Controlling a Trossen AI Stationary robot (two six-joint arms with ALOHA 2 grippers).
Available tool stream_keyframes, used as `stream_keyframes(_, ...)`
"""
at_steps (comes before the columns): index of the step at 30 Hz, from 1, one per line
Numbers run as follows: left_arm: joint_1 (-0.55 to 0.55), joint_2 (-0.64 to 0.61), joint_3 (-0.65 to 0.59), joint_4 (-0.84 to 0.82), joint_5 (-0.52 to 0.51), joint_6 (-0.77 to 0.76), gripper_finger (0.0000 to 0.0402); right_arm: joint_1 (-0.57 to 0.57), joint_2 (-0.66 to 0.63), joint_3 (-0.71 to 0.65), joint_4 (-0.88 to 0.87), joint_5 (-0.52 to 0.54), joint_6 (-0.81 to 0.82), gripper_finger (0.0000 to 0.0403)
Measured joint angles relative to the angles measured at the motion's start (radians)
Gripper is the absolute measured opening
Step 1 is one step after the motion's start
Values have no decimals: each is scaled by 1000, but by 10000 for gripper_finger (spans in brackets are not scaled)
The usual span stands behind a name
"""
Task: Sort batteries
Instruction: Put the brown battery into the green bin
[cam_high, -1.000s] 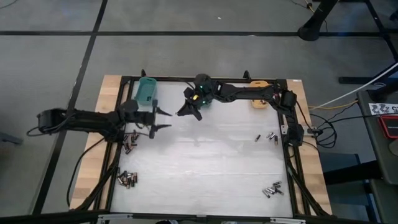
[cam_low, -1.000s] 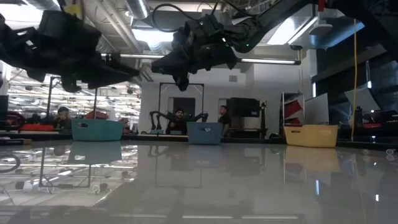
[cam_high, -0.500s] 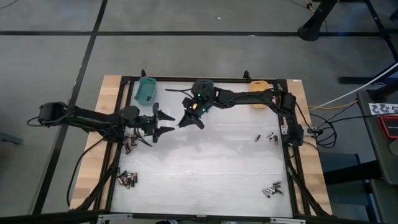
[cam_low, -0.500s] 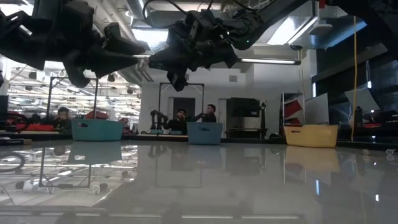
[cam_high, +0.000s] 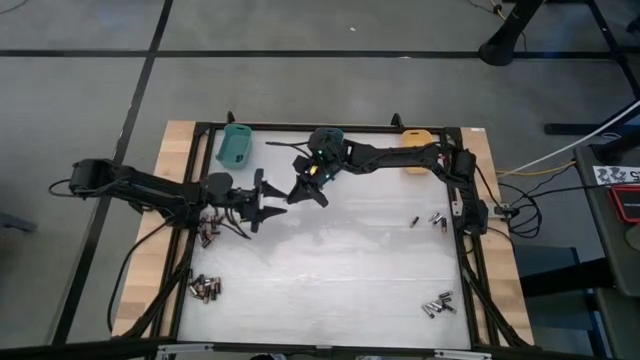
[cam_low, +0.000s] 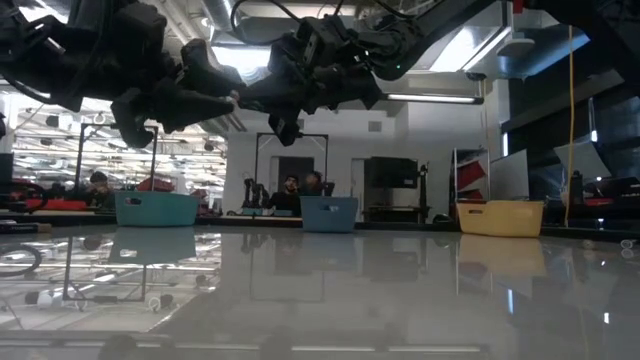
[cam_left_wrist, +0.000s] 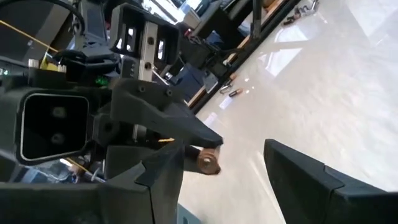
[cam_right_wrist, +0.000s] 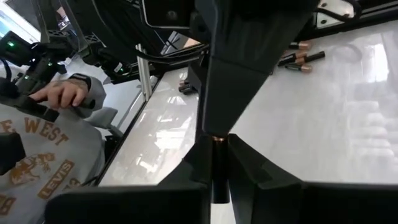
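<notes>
teal bin (cam_high: 234, 146): table's far-left edge | orange bin (cam_high: 417, 150): far-right edge | blue bin (cam_low: 329, 213): between them

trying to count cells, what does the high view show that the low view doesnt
Only the high view shows the battery clusters: beside the left arm, front left, right edge and front right. Only the low view shows the room beyond, with people seated there. Both show the left claw and right claw meeting mid-air, plus the teal bin, blue bin and orange bin.
</notes>
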Motion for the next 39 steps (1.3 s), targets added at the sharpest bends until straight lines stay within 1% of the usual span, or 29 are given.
stream_keyframes(4, 1, 1, 5, 4, -1, -4, 209, 0, 0, 0, -5, -8, 0, 25)
stream_keyframes(7, 1, 1, 6, 9, -1, -8, 196, 0, 0, 0, -5, -7, 0, 26)
stream_keyframes(20, 1, 1, 6, -1, -2, -16, 94, 0, 0, 0, -4, 0, 0, 26)
stream_keyframes(27, 1, 1, 7, -1, -2, -16, 49, 0, 0, 0, -5, -23, 1, 26)
stream_keyframes(31, 1, 1, 7, -2, -2, -17, 34, 0, 0, 0, -6, -26, 0, 26)
stream_keyframes(35, 1, 1, 7, -3, -2, -18, 30, 0, 0, 0, -5, -26, 0, 26)
stream_keyframes(39, 2, 1, 7, -5, -4, -17, 31, 0, 0, 0, -7, -10, 1, 41)
